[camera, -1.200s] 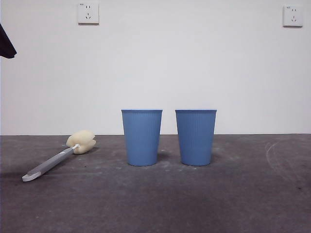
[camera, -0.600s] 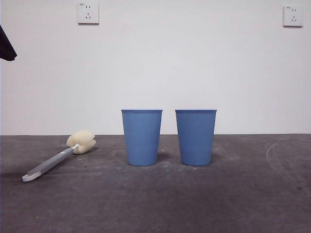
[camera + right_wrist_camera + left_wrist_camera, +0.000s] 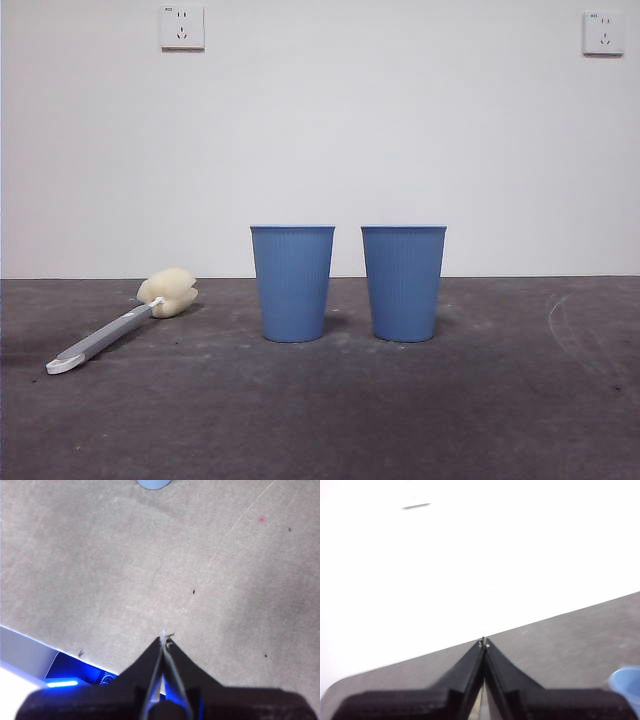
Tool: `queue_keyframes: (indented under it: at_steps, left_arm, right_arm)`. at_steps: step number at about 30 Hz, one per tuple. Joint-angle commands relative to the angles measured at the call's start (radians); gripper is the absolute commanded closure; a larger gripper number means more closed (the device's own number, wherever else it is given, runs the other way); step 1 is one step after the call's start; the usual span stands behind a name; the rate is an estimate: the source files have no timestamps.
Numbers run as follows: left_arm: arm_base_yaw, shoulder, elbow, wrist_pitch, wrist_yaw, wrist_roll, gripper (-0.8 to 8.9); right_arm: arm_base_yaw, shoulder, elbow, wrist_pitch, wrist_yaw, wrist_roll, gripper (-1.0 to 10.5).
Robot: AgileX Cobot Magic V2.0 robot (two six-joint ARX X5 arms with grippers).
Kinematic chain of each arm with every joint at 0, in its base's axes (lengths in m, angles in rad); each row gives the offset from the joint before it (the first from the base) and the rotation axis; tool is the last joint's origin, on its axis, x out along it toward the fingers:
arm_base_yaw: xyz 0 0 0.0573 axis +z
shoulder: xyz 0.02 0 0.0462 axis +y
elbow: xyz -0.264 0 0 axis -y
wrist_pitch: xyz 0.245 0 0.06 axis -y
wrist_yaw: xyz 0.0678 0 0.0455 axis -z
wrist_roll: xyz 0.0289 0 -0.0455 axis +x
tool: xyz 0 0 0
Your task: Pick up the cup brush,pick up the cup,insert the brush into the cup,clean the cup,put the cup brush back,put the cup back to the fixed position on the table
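The cup brush lies flat on the table at the left, its cream sponge head toward the wall and its white end loop toward me. Two identical blue ribbed cups stand upright side by side in the middle: one on the left, one on the right. Neither arm appears in the front view. My left gripper is shut and empty, raised, aimed at the wall, with a cup rim at the frame edge. Over bare table my right gripper is shut and empty, a cup base far ahead.
A white wall with two power sockets stands behind the table. The table's near edge with a blue-lit device below it shows in the right wrist view.
The black arm tip at the upper left edge of the front view has moved out of view. Brush and cups have not moved.
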Motion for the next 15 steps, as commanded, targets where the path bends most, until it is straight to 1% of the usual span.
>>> queue_keyframes:
  at_steps: [1,6,11,15]
  left_arm:
    - [0.058,-0.062,-0.094,-0.002,-0.003,0.016,8.18]
    - [0.122,-0.192,-0.246,-0.049,-0.003,0.014,8.18]
    - [0.13,-0.321,-0.382,-0.076,-0.003,0.006,8.18]
    - [0.13,-0.408,-0.466,-0.085,-0.003,-0.025,8.18]
  right_arm:
    - [0.001,0.0,0.005,0.002,0.004,0.005,9.5]
    - [0.001,0.0,0.005,0.002,0.004,0.005,9.5]
    - [0.001,0.0,0.005,0.002,0.004,0.005,9.5]
    - [0.001,0.0,0.005,0.002,0.004,0.005,9.5]
